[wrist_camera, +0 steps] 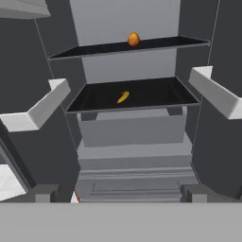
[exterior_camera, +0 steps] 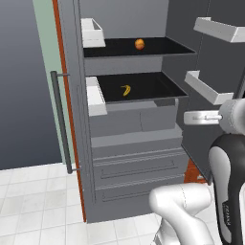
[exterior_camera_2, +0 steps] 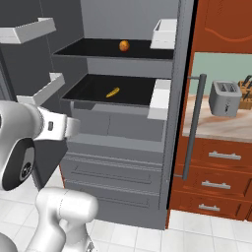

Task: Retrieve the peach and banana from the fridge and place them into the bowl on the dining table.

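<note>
The fridge (exterior_camera: 134, 162) stands open in front of me, its dark shelves bare but for two fruits. The orange-red peach (exterior_camera: 139, 44) (exterior_camera_2: 124, 46) (wrist_camera: 133, 39) rests on the upper shelf. The yellow banana (exterior_camera: 126, 90) (exterior_camera_2: 112, 92) (wrist_camera: 123, 97) lies on the shelf below it. My gripper (wrist_camera: 120, 194) is open and holds nothing; it faces the fridge interior (wrist_camera: 132, 132) from a distance, about level with the upper shelf, well short of both fruits. The bowl and the dining table are out of view.
White door bins (exterior_camera: 210, 86) (exterior_camera: 93, 32) (wrist_camera: 215, 94) (wrist_camera: 40, 108) jut from both open doors and flank the way to the shelves. A long bar handle (exterior_camera_2: 192, 128) hangs on the right door. Beyond it a toaster (exterior_camera_2: 225, 98) sits on a counter over reddish wooden drawers (exterior_camera_2: 216, 182).
</note>
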{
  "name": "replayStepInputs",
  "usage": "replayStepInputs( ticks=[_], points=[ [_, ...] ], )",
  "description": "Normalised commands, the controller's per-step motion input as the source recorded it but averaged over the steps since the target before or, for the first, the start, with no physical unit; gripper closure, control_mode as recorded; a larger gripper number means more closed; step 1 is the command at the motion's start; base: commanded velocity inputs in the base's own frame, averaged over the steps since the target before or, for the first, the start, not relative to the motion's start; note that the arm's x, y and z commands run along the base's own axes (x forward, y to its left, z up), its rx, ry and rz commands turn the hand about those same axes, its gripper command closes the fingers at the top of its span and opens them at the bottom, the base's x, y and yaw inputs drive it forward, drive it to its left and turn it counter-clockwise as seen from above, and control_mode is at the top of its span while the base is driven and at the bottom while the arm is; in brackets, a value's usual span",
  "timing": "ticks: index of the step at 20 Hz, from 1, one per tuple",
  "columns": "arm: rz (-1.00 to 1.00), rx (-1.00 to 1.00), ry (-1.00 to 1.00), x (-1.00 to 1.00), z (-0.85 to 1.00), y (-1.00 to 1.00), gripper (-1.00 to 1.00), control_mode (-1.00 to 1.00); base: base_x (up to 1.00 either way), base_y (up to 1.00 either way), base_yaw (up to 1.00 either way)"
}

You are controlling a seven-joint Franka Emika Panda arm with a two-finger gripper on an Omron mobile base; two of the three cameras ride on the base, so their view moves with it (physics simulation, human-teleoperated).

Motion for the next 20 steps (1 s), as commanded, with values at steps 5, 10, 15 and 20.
replayStepInputs(
  ticks=[5,10,15,20],
  points=[
    [0.0,0.0,0.0,-0.03,0.04,0.0,-1.0,-1.0,0.0,0.0,0.0],
    [0.0,0.0,0.0,-0.01,0.0,0.0,-1.0,-1.0,0.0,0.0,0.0],
    [0.0,0.0,0.0,0.0,0.0,0.0,-1.0,1.0,0.02,0.0,0.0],
    [0.0,0.0,0.0,0.0,0.0,0.0,-1.0,1.0,0.31,-0.01,0.0]
  ],
)
